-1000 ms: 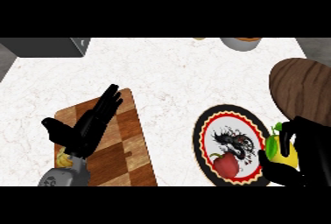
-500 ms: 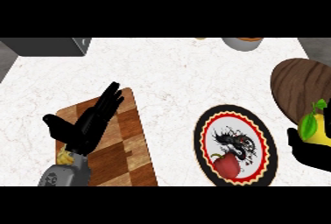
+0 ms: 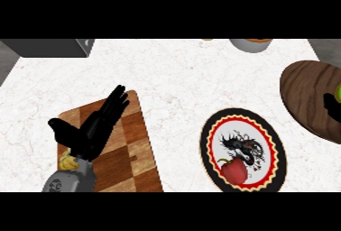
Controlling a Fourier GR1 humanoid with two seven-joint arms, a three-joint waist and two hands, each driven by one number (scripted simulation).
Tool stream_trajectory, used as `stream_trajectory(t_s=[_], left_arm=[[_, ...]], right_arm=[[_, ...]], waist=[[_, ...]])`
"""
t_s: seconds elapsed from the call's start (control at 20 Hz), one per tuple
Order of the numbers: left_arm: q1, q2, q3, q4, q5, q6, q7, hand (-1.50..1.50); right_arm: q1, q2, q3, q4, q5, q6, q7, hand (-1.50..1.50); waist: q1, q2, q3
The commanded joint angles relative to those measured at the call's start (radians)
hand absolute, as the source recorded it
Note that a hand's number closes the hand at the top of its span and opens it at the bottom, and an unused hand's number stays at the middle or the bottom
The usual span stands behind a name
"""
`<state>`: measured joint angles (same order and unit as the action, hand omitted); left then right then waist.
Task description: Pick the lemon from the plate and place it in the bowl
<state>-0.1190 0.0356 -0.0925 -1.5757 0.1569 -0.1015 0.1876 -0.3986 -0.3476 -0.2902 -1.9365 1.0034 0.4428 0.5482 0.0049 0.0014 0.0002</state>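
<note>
The right hand (image 3: pixel 331 107) now shows only as a dark sliver at the frame's right edge, over the wooden bowl (image 3: pixel 303 97), with a fleck of yellow-green, the lemon (image 3: pixel 338 92), just above it at the border. A second ago that hand sat beside the plate (image 3: pixel 212 135) with the lemon in its curl; half a second ago it had lifted towards the bowl's near rim. The fruit has left the plate and travelled over the bowl, so by the look of it the carry is nearly done and only the release remains. Whether its fingers pinch the lemon or have let go cannot be told, so little of them is in view.

The left hand (image 3: pixel 90 131) lies over the chequered wooden cutting board (image 3: pixel 136 149), fingers straight and pressed together, pointing up and to the right, thumb out to the side; it holds nothing and has barely shifted across the three pictures.

The bowl is broad, round and dark-grained. The plate, well to the left of the right fingers, is glossy white with a scalloped red-and-black border and a black motif; a red pepper (image 3: pixel 232 170) remains on its near side. The surface (image 3: pixel 180 72) is pale speckled stone. A small round pot (image 3: pixel 251 44) peeks in at the far edge.
</note>
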Motion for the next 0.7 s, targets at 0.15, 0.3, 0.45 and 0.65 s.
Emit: stream_trajectory(t_s=[0.15,0.3,0.45,0.65], left_arm=[[0.014,0.012,0.016,0.000,0.023,-0.036,-0.014,0.00],[-0.086,-0.016,0.010,0.078,-0.016,0.004,-0.009,0.00],[-0.038,0.002,0.015,0.048,0.000,-0.027,-0.029,0.00],[-0.094,0.006,0.036,0.061,0.010,-0.012,0.013,0.00]], right_arm=[[-0.072,-0.090,-0.080,0.390,0.006,-0.238,-0.206,1.50],[-0.131,-0.155,-0.100,0.591,0.015,-0.304,-0.299,1.50],[-0.173,-0.147,-0.044,0.764,0.133,-0.462,-0.314,1.50],[-0.207,-0.209,-0.048,0.980,0.168,-0.497,-0.372,1.50]], waist=[[0.008,0.003,0.000],[0.007,0.006,0.001],[0.026,0.011,0.001],[0.023,0.012,0.001]])
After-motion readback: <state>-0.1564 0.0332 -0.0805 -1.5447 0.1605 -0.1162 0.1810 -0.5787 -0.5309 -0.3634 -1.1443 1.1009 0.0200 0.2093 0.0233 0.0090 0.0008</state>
